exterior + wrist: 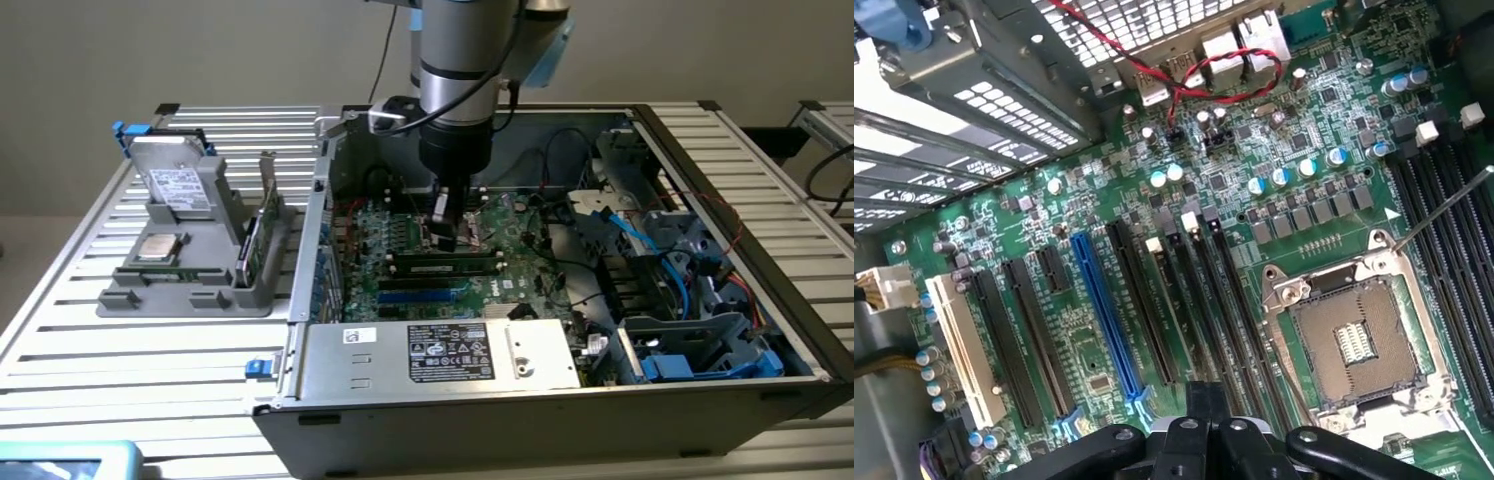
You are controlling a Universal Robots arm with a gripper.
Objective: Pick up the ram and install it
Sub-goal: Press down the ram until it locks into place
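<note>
With the case (pixel 747 300) laid open for top access, the gripper (pixel 451 232) is held closed and empty over the motherboard (pixel 1054 200), while the ram (pixel 445 267), at its 6 o'clock, is seated in a slot.

I am low inside the open computer case (pixel 747 330), right over the green board (pixel 1254 200). Metal walls stand on every side — the top is open. Long black slots (pixel 1144 300) lie close under me. A red wire (pixel 1184 85) crosses near the back wall, and blue cables (pixel 674 270) crowd the exterior view's right.
</note>
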